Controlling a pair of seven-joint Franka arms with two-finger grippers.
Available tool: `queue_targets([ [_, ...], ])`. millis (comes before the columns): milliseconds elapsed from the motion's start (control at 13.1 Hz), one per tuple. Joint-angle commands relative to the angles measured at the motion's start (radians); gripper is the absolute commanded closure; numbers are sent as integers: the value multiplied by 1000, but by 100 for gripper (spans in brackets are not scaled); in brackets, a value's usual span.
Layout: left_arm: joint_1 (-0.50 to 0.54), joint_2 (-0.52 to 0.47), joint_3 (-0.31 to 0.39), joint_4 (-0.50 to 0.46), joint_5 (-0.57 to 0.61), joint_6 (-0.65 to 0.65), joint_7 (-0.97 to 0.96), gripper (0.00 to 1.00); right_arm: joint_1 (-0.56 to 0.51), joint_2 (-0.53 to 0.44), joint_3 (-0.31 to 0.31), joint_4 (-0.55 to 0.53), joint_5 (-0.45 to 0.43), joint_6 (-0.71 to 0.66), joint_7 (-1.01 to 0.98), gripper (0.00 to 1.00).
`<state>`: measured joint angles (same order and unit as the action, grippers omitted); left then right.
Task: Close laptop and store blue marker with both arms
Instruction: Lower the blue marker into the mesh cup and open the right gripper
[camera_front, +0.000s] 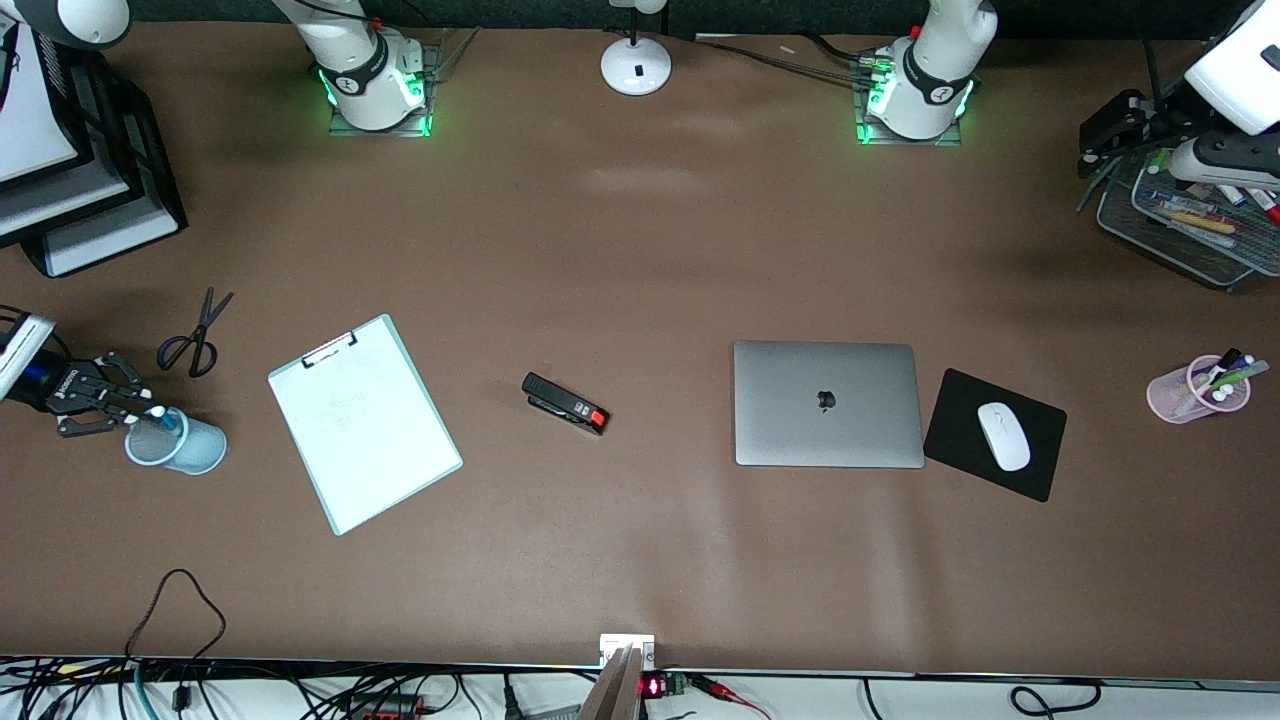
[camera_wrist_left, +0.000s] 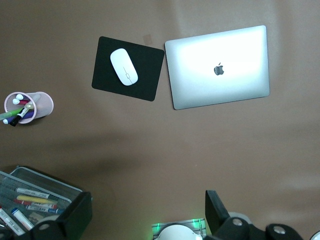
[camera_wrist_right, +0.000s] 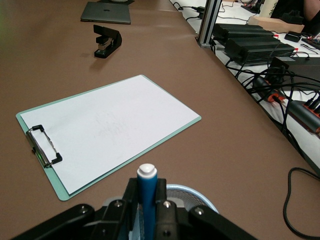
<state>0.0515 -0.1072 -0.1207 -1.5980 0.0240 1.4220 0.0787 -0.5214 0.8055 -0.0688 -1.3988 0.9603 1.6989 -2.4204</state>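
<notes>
Where lid shows apple logo, laptop (camera_front: 827, 404) lies closed.

Laptop (camera_front: 828, 404) is shut, silver lid up with the apple logo showing, flat on the table. Blue marker (camera_wrist_right: 147, 197) stands upright, white cap on top.

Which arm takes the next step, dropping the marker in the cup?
Right. Its hand is shut on the blue marker, upright over the blue mesh cup. The left hand waits over the wire-mesh tray; laptop is closed.
</notes>
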Motion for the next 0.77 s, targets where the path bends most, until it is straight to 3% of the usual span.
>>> queue_targets([
  [0,4,-54,10,-82,-18,63,26,0,-20,18,11,30,17,-21,-5,46],
  [77,4,-52,12,-79,-18,63,26,0,-22,18,9,30,15,-21,0,0],
  [689,5,-48,12,-69,-32,57,27,0,-32,-11,6,30,0,-39,89,0],
])
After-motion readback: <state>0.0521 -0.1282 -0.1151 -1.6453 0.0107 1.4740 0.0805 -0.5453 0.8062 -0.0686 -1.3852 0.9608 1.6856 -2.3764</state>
